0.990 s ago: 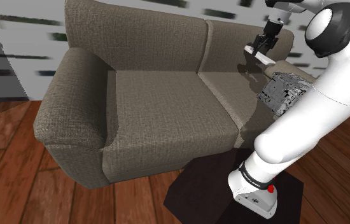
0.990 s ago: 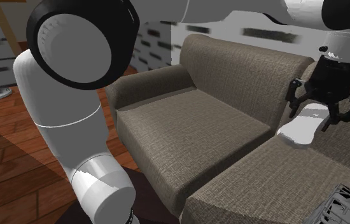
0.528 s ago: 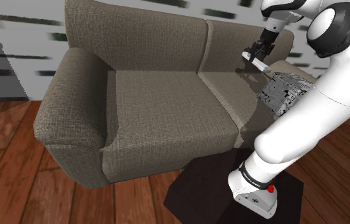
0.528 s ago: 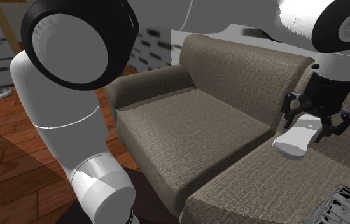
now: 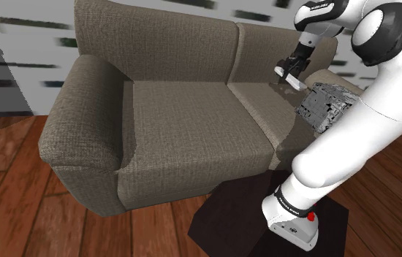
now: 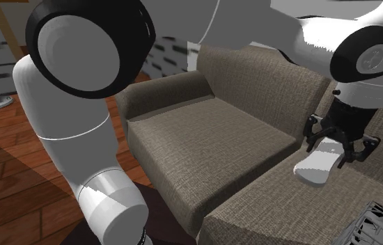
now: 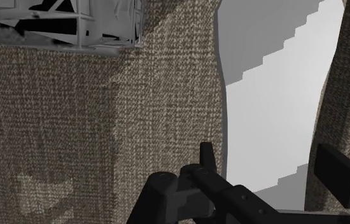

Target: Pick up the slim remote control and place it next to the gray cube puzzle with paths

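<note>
A brown woven-fabric sofa (image 5: 177, 109) stands on a wooden floor (image 5: 17, 204), and a white robot arm (image 5: 353, 139) reaches over it from a dark box stand (image 5: 229, 219). The black end effector (image 5: 292, 71) points down over the seat cushion (image 5: 265, 109) on the shoulder view's right, close to the sofa's backrest. It is clamped on a slim remote (image 5: 287, 74), drawn pale grey-white. In the second exterior view, the end effector (image 6: 335, 147) grips the slim remote (image 6: 315, 167) near one end. The free end tilts down toward the seam between the two seat cushions, very low over the fabric; whether it touches cannot be told. In the wrist view, the end effector (image 7: 264, 153) has its two black fingers (image 7: 207, 156) on either side of the slim remote (image 7: 269, 83), which runs away from the camera as a long pale slab. A grey cube puzzle (image 5: 325, 107) with black cut-out paths sits on the same cushion, toward the sofa's front edge, just beside the held remote and apart from it.
</note>
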### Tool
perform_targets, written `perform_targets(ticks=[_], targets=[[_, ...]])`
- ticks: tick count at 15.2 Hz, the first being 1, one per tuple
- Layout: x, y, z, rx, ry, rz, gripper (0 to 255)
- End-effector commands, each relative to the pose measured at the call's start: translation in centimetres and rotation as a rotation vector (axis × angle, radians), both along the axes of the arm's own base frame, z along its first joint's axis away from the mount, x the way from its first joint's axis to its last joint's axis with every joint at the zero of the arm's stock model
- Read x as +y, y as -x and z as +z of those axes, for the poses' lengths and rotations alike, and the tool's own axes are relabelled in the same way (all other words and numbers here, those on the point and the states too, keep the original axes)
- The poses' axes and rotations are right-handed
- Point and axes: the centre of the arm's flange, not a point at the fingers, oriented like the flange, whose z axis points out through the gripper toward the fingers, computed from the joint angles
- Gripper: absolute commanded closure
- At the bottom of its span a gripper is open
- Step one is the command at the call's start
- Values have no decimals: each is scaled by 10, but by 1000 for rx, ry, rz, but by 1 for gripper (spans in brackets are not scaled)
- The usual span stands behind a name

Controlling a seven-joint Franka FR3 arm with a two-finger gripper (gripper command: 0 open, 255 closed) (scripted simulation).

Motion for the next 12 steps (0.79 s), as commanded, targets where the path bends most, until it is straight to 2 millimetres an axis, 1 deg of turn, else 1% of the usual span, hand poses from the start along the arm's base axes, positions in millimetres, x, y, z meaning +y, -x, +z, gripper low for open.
perform_targets(ticks=[1, 12], targets=[[0, -1, -11, 0, 1, 0, 255], [0, -1, -69, 0, 1, 0, 255]])
